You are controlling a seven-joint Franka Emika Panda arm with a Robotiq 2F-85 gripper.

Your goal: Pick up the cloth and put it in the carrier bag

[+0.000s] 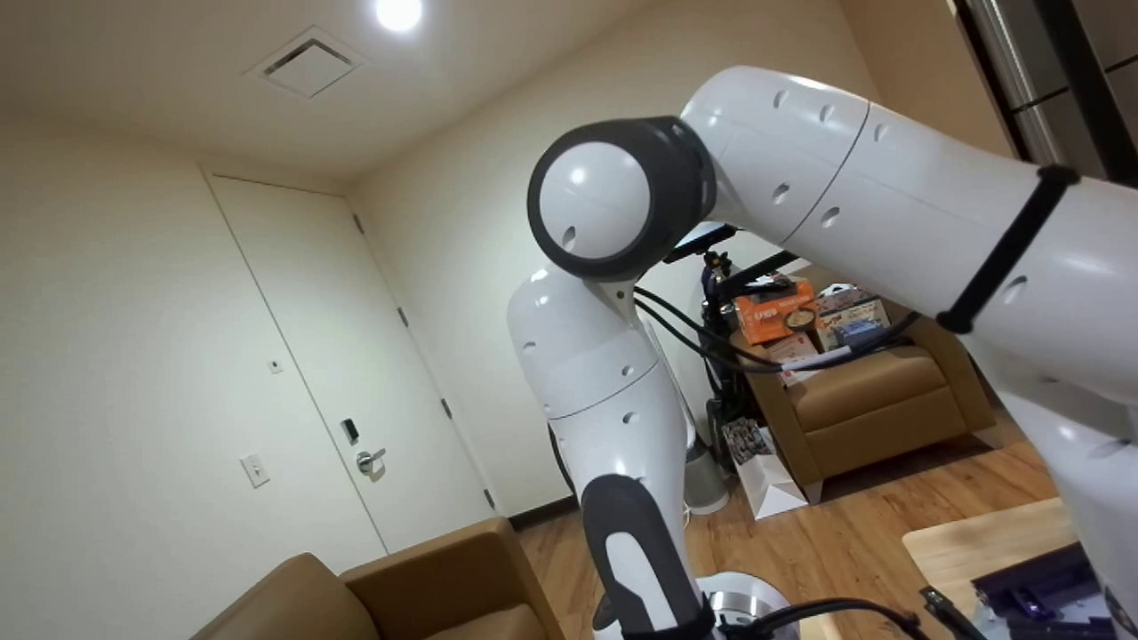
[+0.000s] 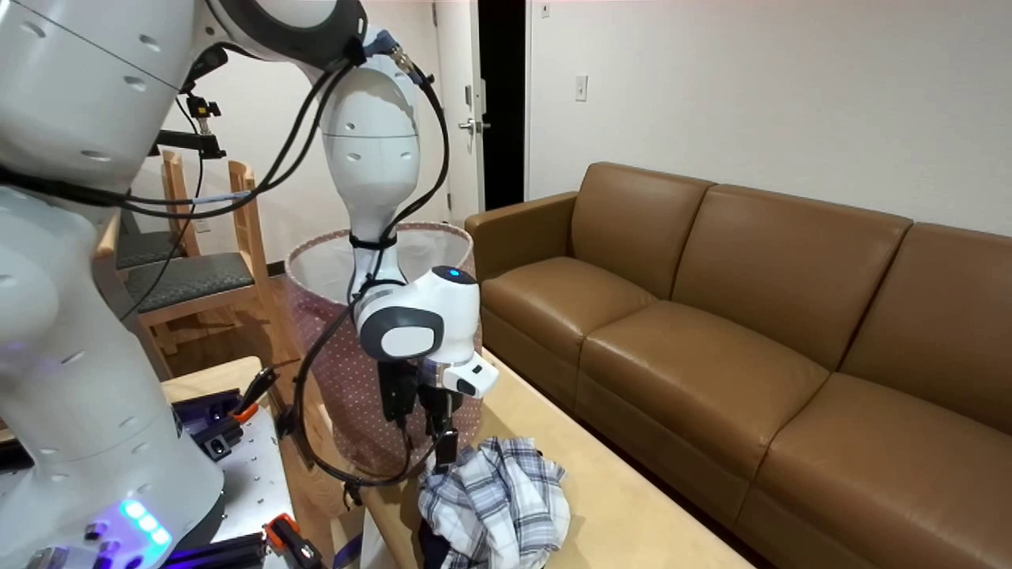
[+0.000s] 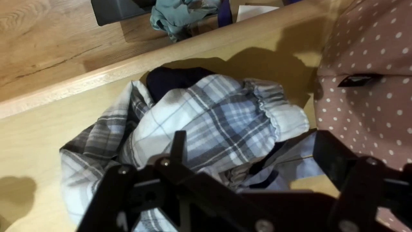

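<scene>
The cloth is a crumpled white, grey and blue plaid shirt on a light wooden bench; it also shows in the wrist view. Dark navy fabric peeks out beneath it. My gripper is open, with its fingers apart over the cloth's edge nearest the bag. In an exterior view the gripper points down just above that edge; whether a fingertip touches cloth is unclear. A tall pink white-dotted open-topped bag stands beside the bench end, behind the arm; its side shows in the wrist view.
A brown sofa runs along the bench's far side. Teal fabric and a dark box lie below the bench edge. A white paper bag stands by a brown armchair. Cables loop beside the gripper.
</scene>
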